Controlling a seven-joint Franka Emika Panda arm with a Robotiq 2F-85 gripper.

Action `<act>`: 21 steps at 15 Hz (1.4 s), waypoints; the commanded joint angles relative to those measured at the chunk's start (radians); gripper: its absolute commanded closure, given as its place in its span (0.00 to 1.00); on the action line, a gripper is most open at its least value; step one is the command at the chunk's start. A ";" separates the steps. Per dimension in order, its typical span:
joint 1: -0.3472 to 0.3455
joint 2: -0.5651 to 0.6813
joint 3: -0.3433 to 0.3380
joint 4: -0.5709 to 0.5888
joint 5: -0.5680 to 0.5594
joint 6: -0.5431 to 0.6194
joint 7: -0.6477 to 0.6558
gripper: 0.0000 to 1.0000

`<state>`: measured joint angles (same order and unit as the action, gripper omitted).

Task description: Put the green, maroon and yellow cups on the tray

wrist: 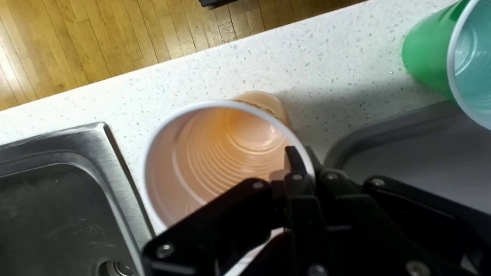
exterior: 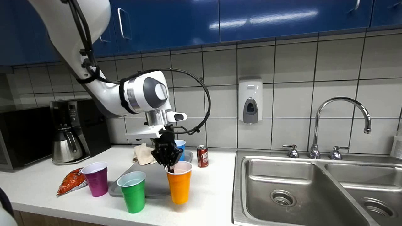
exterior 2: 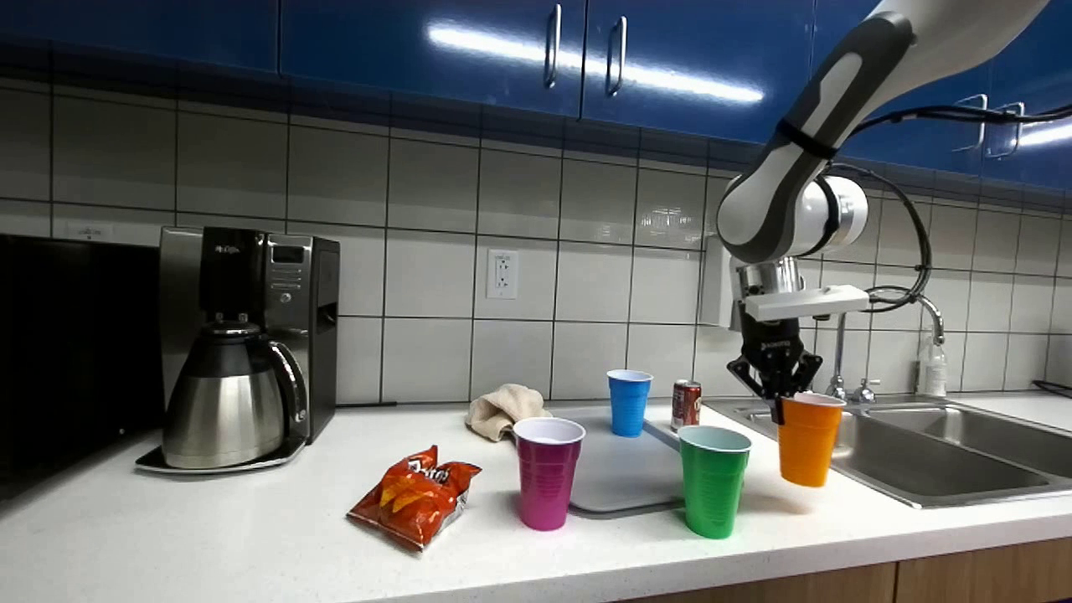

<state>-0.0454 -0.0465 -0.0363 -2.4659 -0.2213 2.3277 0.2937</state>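
The yellow cup [exterior: 180, 187], orange in look, hangs upright just above the counter at the tray's right in both exterior views [exterior 2: 809, 440]. My gripper [wrist: 303, 159] is shut on its rim, one finger inside and one outside. The cup's open mouth fills the middle of the wrist view [wrist: 215, 153]. The green cup [exterior: 134, 194] stands upright on the counter at the tray's front edge; it also shows in the wrist view [wrist: 429, 53]. The maroon cup [exterior 2: 546, 477] stands on the counter beside the tray's front left corner. The grey tray [exterior 2: 615, 490] lies behind the cups.
A blue cup [exterior 2: 628, 406] stands on the tray's back part. A soda can [exterior: 202, 157] stands right of the tray, a beige cloth [exterior 2: 507, 410] at its back left. A chip bag [exterior 2: 414, 498] lies left. The sink [exterior: 238, 188] is right; a coffee maker [exterior 2: 251, 360] is far left.
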 commanded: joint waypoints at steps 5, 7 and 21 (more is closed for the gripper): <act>0.026 -0.005 0.029 0.051 -0.015 -0.018 0.029 0.99; 0.032 0.012 0.037 0.071 -0.018 -0.012 0.042 0.99; 0.105 0.235 0.040 0.297 -0.012 -0.008 0.088 0.99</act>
<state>0.0415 0.1309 0.0032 -2.2369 -0.2228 2.3311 0.3448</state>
